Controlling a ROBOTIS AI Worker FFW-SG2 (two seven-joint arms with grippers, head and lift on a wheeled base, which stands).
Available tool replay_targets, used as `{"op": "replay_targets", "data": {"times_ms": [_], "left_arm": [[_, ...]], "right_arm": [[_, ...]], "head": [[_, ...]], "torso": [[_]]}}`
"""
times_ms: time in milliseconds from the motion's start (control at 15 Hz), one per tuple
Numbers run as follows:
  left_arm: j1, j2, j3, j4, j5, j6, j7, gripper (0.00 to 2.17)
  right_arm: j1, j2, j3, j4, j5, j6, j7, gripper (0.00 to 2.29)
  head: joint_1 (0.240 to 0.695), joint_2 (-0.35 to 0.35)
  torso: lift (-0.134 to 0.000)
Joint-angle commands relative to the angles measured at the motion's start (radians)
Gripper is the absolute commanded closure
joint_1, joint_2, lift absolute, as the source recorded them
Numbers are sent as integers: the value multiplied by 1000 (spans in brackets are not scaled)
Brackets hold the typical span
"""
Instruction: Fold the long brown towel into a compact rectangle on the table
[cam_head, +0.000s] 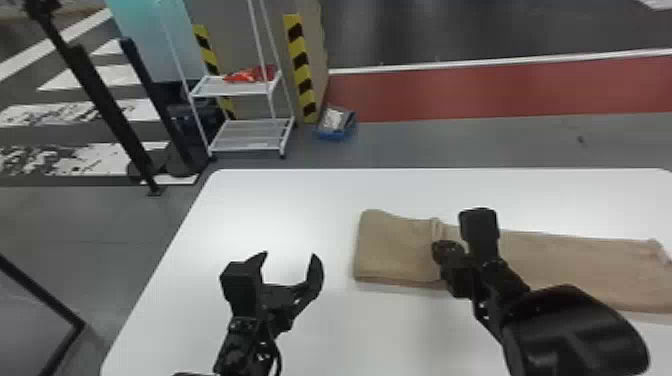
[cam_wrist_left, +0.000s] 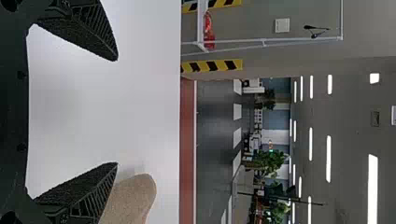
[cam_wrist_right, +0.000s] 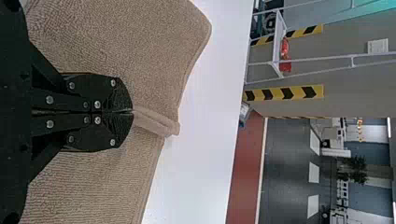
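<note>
The brown towel (cam_head: 560, 265) lies lengthwise across the right half of the white table, its left end doubled over with the folded-over edge forming a raised ridge. At that ridge is my right gripper (cam_head: 442, 249). In the right wrist view, the right gripper (cam_wrist_right: 132, 111) is shut on the ridge of the towel (cam_wrist_right: 135, 42), a pinched bit sticking out past the fingertips. My left gripper (cam_head: 289, 256) stands open over the table, left of the towel's folded end. The left wrist view has the left gripper (cam_wrist_left: 116, 112) with nothing between its fingers and the towel's rounded corner (cam_wrist_left: 133, 198) beside one finger.
The white table (cam_head: 280, 200) extends around the towel, with its left edge beyond my left arm. Behind it on the floor stand a white wire shelf (cam_head: 250, 135) and a blue bin (cam_head: 336, 131).
</note>
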Motion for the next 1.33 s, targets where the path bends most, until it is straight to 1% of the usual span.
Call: {"op": "replay_targets", "data": {"times_ms": [0,67,133,267,333,400,467,533,600,733,867,933,1067,1200,1267], "left_arm": [[-5,0,0,4,1,3,-1,76],[-7,0,0,6,-1,3,-1,76],[-10,2,0,7,-1,3,-1,80],[-14,2,3,7,1,3,-1,80],[-16,0,8,6,7,3,0,80],[-16,0,16,4,12,3,0,80],[-16,0,22,1,19,3,-1,80],[-16,0,28,-2,22,3,-1,80],[-14,0,28,-6,22,3,-3,80],[-7,0,28,-16,22,3,-3,80],[-10,0,22,-14,18,3,-4,80],[-11,-1,17,-14,16,3,-3,80],[-14,-4,10,-14,9,6,-3,80],[-19,-4,10,-14,5,12,-1,80],[-21,-4,10,-14,5,15,-1,80]], "right_arm": [[26,2,3,-67,9,12,-2,1507],[41,2,5,-112,12,31,0,1507],[61,2,5,-173,12,80,0,1507],[120,2,-12,-353,10,196,11,1507],[141,2,-32,-446,-1,270,24,1507],[149,2,-72,-511,-2,328,32,1507],[149,-15,-112,-548,-8,362,34,1507],[137,-44,-172,-548,-17,393,37,1507],[123,-49,-251,-538,-30,414,61,1507],[121,-58,-351,-500,-24,433,110,1507],[141,-84,-362,-451,-17,420,120,1507],[158,-84,-362,-431,-5,393,129,1507],[167,-83,-366,-416,-7,368,129,1507],[175,-83,-399,-488,-27,414,132,1504],[186,-83,-426,-557,-50,460,144,1507]], "head": [[695,204],[695,207],[695,209],[695,219],[695,224],[695,228],[695,231],[695,223],[695,206],[695,156],[695,106],[695,67],[695,46],[695,36],[695,29]], "torso": [[-57],[-57],[-57],[-57],[-57],[-57],[-57],[-57],[-57],[-57],[-57],[-57],[-57],[-57],[-57]]}}
